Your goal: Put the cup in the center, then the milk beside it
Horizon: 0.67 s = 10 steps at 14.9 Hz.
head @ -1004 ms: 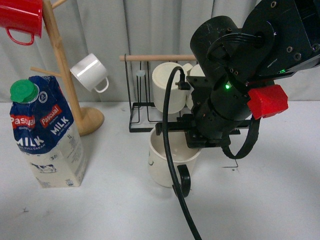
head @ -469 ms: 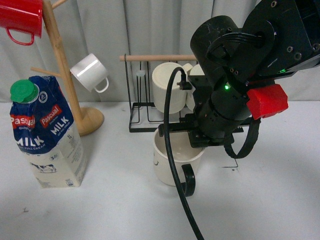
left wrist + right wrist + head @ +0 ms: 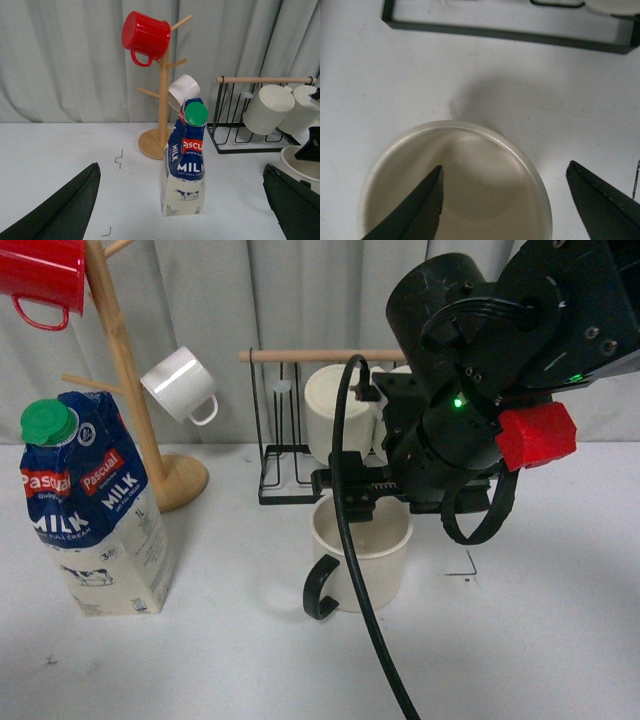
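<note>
At the far left, your red mug [image 3: 40,275] hangs on the wooden mug tree [image 3: 130,380], its top and left side cut off in the front view. Below it, the milk [image 3: 95,510] stands upright on the white table [image 3: 230,640], near left, with its green cap on. The left gripper [image 3: 180,170] faces the carton from well back with its fingers spread wide and nothing between them. Only their dark tips show, and the arm itself is out of the front view.

A small white mug [image 3: 180,385] hangs on a lower peg of the tree. Right of that, the black wire rack [image 3: 285,440] holds ribbed cream mugs [image 3: 335,415], largely hidden behind the right arm [image 3: 480,370].

The cup [image 3: 365,555] sits upright near the table's middle, just in front of the rack, its black handle turned near-left. A black cable [image 3: 350,570] crosses its front, and no drawn face is visible.

The right gripper [image 3: 504,165] hovers over the cup, released. One finger is above the cup's interior and the other is outside the rim. You cannot tell whether either touches the cup.
</note>
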Each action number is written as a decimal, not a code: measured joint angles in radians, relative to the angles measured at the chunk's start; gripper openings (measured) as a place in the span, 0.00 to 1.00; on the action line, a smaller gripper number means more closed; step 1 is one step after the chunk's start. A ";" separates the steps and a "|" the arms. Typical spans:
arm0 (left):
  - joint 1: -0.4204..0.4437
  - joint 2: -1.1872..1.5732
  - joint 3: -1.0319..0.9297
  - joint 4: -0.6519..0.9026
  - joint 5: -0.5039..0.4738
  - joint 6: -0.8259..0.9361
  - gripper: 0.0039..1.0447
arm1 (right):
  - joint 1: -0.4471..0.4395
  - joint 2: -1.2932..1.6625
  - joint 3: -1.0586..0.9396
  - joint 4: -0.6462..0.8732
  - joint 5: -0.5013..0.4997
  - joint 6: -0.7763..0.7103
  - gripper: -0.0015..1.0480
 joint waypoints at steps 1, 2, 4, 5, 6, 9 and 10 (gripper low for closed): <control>0.000 0.000 0.000 0.000 0.000 0.000 0.94 | -0.004 -0.057 -0.047 0.053 -0.014 0.001 0.85; 0.000 0.000 0.000 0.000 0.000 0.000 0.94 | -0.005 -0.119 -0.087 0.113 -0.027 0.008 0.95; 0.000 0.000 0.000 0.000 0.000 0.000 0.94 | -0.011 -0.288 -0.176 0.238 -0.053 0.016 0.93; 0.000 0.000 0.000 0.000 0.000 0.000 0.94 | -0.010 -0.356 -0.224 0.306 -0.050 0.016 0.93; 0.000 0.000 0.000 0.000 0.000 0.000 0.94 | 0.001 -0.456 -0.378 0.614 0.145 -0.048 0.83; 0.000 0.000 0.000 0.000 0.000 0.000 0.94 | -0.114 -0.947 -0.872 0.846 0.338 -0.166 0.46; 0.000 0.000 0.000 0.000 0.000 0.000 0.94 | -0.146 -1.076 -0.982 0.859 0.314 -0.170 0.34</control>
